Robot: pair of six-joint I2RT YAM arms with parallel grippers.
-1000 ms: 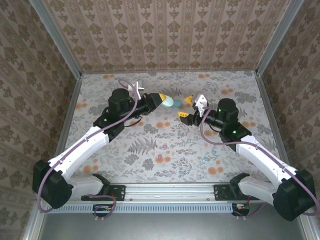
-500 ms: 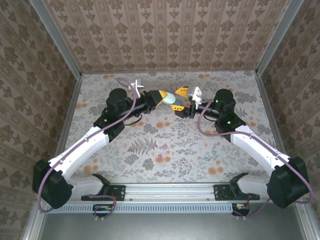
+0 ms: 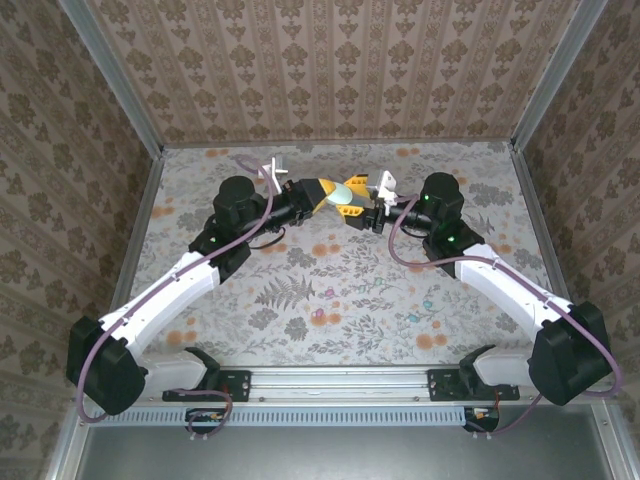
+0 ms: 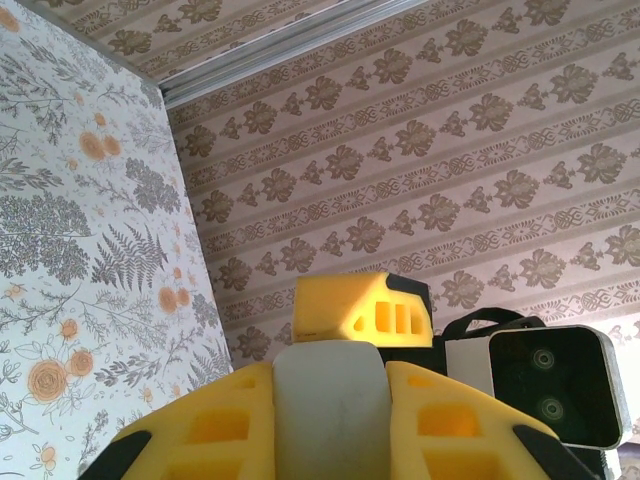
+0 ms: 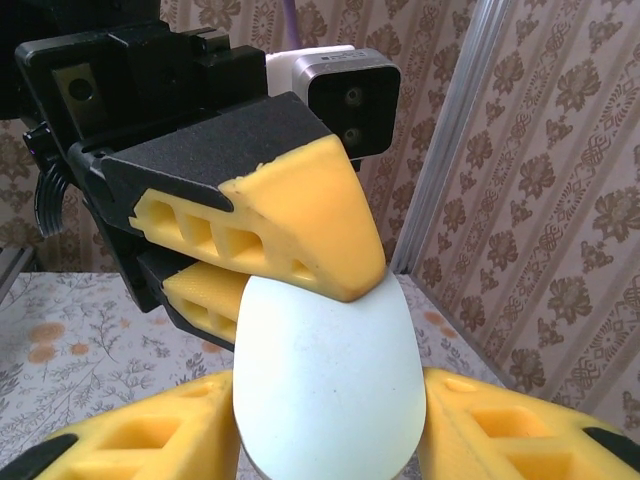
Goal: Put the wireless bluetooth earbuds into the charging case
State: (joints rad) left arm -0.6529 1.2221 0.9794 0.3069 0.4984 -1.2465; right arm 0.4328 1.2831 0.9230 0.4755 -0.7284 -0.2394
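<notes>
Case: pale cyan, pebble-shaped charging case [image 3: 348,194], upper middle of the top view, held above the counter [image 3: 300,345] between my two hands.
Case contents: both wrist views show a smooth, rounded shell. I cannot tell what is inside, or whether the lid is open.
Left hand: my left hand [image 3: 336,193] reaches in from the left of the frame and pinches the case. In the right wrist view one of its yellow fingers [image 5: 300,225] lies across the top of the shell and the other sits under it.
Right hand: my right hand [image 3: 361,200] comes in from the right and meets the left one tip to tip. Its two yellow fingers stand one on each side of the case, right at the shell. I cannot tell whether they are pressing on it.
Earbuds: tiny pastel pink and cyan earbuds [image 3: 320,317] lie on the counter at lower middle of the top view, well apart from both hands. They are too small to make out further.
Case surface: plain and matte. It is egg-shaped in the right wrist view, and a whitish rounded block in the left wrist view.
Writing: too little surface shows to read any mark.
Counter cover: flowered cloth [image 3: 270,295] with grey ferns and orange blooms.
Surround: patterned brown walls [image 3: 340,70] on three sides.
</notes>
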